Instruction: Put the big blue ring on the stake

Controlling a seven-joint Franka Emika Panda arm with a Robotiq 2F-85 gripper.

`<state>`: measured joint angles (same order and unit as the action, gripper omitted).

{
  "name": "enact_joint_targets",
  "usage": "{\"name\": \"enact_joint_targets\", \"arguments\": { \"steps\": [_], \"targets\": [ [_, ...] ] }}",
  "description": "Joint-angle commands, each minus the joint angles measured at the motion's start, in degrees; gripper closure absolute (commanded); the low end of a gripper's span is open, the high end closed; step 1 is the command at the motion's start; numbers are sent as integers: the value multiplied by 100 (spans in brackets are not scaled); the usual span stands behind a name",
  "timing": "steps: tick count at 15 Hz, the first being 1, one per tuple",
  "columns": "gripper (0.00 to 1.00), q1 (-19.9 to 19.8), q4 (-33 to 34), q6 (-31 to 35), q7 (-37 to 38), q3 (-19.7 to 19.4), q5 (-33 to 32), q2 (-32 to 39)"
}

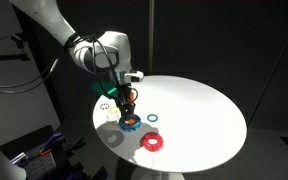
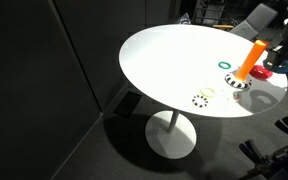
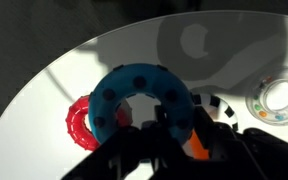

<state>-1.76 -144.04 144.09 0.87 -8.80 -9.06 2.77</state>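
Note:
The big blue ring [image 3: 134, 85] fills the middle of the wrist view, and my gripper [image 3: 179, 125] is shut on its near right side. In an exterior view the ring [image 1: 130, 125] hangs low over the white table, under the gripper [image 1: 128, 106]. The orange stake [image 2: 251, 58] stands on its black-and-white base near the table's edge. In the wrist view a bit of the stake [image 3: 197, 148] shows between my fingers, just beside the ring. The ring is not around the stake.
A red ring [image 1: 154, 142] lies near the table's front edge and shows left of the blue ring in the wrist view [image 3: 77, 122]. A small green ring [image 1: 153, 119] lies close by. A white dotted ring [image 2: 200, 99] lies on the round white table [image 2: 164, 60].

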Motion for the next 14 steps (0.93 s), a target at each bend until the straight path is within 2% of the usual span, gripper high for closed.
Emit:
{"name": "enact_joint_targets", "arguments": {
  "steps": [1, 14],
  "targets": [
    [90, -99, 164, -575, 89, 161, 98, -368],
    [90, -93, 507, -1738, 58, 348, 224, -1218]
  ]
}}
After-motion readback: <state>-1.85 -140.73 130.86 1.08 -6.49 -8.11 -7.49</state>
